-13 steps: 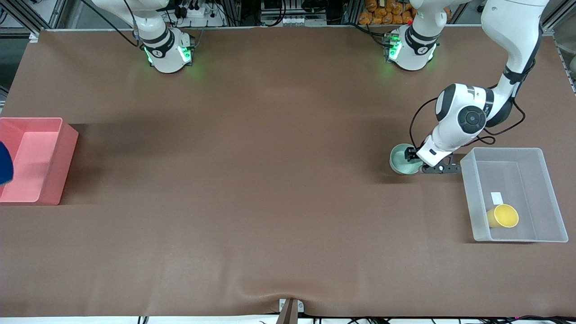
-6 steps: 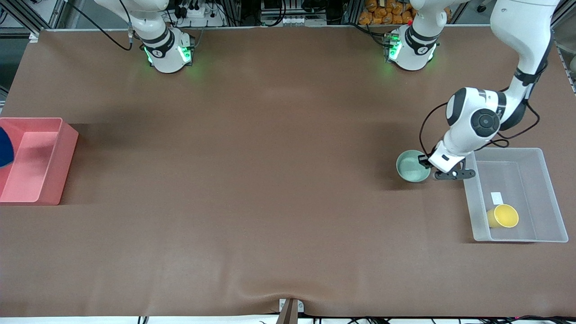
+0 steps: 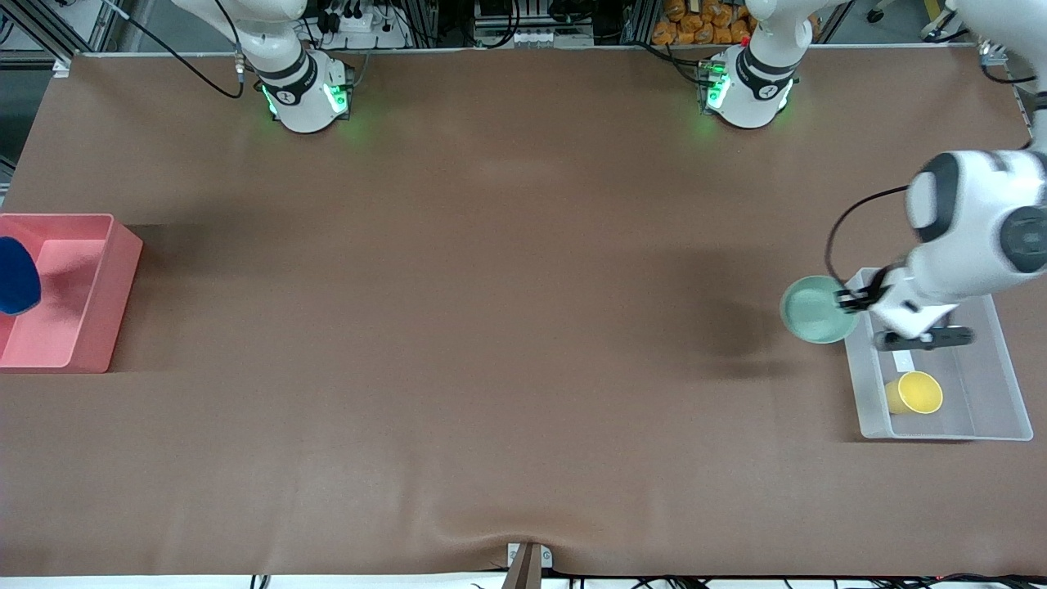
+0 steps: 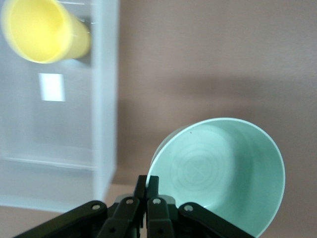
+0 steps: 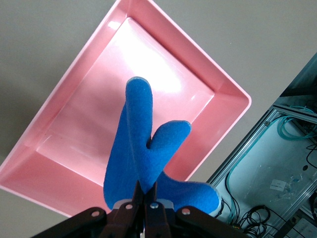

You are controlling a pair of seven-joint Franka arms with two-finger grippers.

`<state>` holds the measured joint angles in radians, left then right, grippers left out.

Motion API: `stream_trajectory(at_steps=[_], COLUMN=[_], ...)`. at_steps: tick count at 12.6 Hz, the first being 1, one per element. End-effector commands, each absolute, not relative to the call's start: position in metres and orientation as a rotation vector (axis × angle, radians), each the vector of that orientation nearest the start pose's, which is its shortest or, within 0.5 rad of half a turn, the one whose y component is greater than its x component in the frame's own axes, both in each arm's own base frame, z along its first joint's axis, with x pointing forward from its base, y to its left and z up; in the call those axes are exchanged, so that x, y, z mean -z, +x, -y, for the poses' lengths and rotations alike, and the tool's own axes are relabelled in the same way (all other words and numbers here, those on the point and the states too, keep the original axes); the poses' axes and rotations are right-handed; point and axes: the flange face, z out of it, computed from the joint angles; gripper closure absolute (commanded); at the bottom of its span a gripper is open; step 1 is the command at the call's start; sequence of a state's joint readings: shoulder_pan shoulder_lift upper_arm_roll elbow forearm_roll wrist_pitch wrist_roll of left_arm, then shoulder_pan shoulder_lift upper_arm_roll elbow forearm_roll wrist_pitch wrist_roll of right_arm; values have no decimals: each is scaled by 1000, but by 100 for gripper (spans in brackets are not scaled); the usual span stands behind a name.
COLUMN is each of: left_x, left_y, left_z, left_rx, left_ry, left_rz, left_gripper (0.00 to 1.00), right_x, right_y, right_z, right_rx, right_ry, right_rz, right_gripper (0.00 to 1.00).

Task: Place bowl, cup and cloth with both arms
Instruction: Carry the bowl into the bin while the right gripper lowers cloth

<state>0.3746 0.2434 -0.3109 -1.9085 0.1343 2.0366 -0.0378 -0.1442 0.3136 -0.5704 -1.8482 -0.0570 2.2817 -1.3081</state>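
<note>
My left gripper [image 3: 851, 301] is shut on the rim of the mint-green bowl [image 3: 815, 309] and holds it up in the air, over the table just beside the clear bin [image 3: 1002, 384]. In the left wrist view the bowl [image 4: 220, 168] hangs from the closed gripper [image 4: 147, 182], with the bin wall [image 4: 105, 89] alongside. The yellow cup [image 3: 914, 393] stands upright in the clear bin; it also shows in the left wrist view [image 4: 42, 29]. My right gripper [image 5: 146, 187] is shut on the blue cloth [image 5: 143, 153], over the pink bin [image 5: 163, 84]. In the front view only the cloth [image 3: 16, 276] shows, at the frame's edge.
The pink bin [image 3: 114, 270] stands at the right arm's end of the table, the clear bin at the left arm's end. A white label [image 3: 902, 360] lies in the clear bin. A metal bracket [image 3: 527, 560] sits at the table's near edge. Aluminium framing and cables [image 5: 292, 148] lie past the pink bin.
My left gripper has lifted the bowl off the table and carried it toward the clear bin. The blue cloth has moved farther in over the pink bin.
</note>
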Motion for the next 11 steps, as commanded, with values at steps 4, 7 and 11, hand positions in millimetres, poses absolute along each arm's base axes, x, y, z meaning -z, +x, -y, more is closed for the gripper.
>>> stream_trajectory(at_steps=[4,7,11], left_x=[-374,-352,-297], left_y=[565,579,589], left_z=[-218,-251,-260], left_rx=[-164,-130,-69], left_ry=[-3151,-3188,-3187], left_rz=[144,224,198], left_gripper=[100,100,100], right_x=[-365,-338,-306], right_y=[485,489,502], right_z=[397,397,383], right_rx=[-83,-57,-13], right_ry=[-3248,-3252,-3214], right_rz=[1168,1101,1016], right_gripper=[100,100,100])
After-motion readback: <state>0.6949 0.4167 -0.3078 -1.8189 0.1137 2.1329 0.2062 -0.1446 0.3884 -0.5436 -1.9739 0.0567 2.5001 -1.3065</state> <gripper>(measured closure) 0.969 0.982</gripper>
